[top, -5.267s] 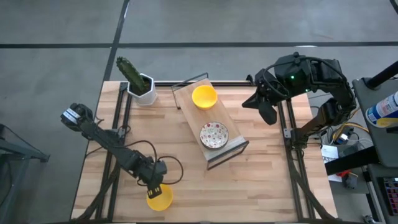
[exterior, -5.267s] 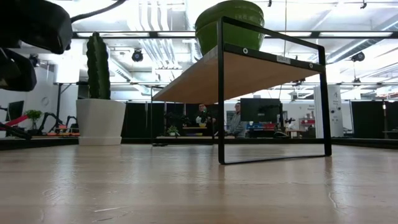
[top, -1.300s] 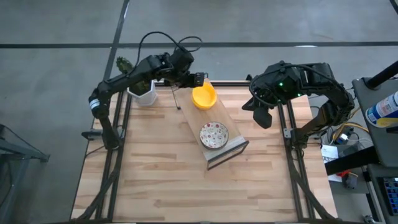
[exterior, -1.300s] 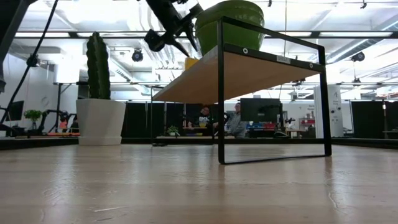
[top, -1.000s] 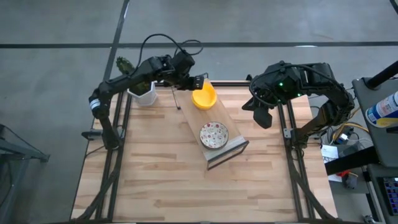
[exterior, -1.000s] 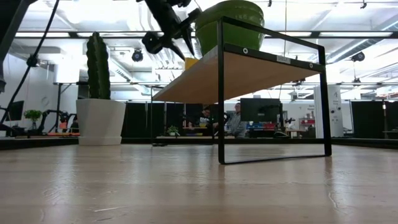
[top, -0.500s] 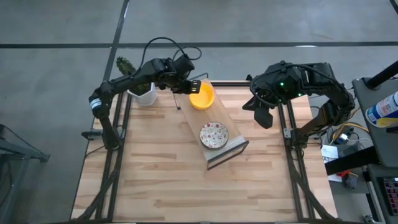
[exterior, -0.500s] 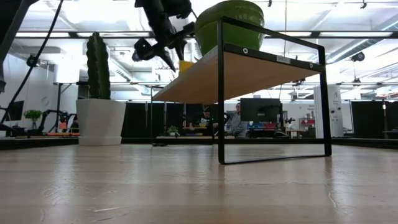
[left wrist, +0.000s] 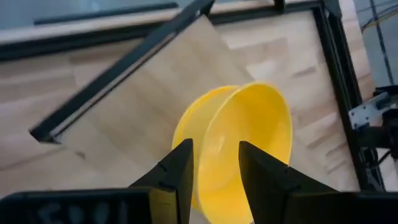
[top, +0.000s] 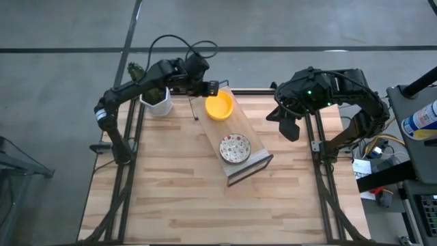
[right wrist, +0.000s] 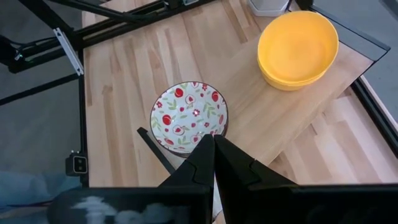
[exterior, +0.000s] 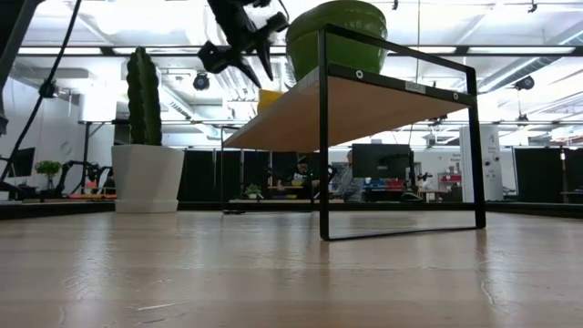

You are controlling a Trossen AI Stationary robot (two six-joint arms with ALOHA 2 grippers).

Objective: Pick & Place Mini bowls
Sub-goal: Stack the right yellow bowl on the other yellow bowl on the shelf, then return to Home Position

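Observation:
A yellow mini bowl (top: 219, 106) sits on the far end of a raised wooden shelf (top: 258, 154). In the right wrist view the yellow bowl (right wrist: 297, 46) looks nested in a second yellow one. A white bowl with a red-speckled inside (top: 235, 148) stands on the shelf's near end. My left gripper (top: 213, 87) hovers open just above the far-left side of the yellow bowl (left wrist: 249, 143); its fingers frame the rim without touching it. My right gripper (top: 295, 126) waits shut over the table's right edge. No other bowls are in view.
A white pot with a green cactus (top: 158, 99) stands at the table's far-left corner, close behind my left arm. The shelf's black metal frame (exterior: 321, 137) lifts its board well above the table. Bare wood lies across the near half of the table (top: 171, 205).
My left gripper rose from the near-left of the table and moved to the far end of the shelf. The yellow bowl now sits slightly farther left on the shelf than a second ago. The right arm kept still.

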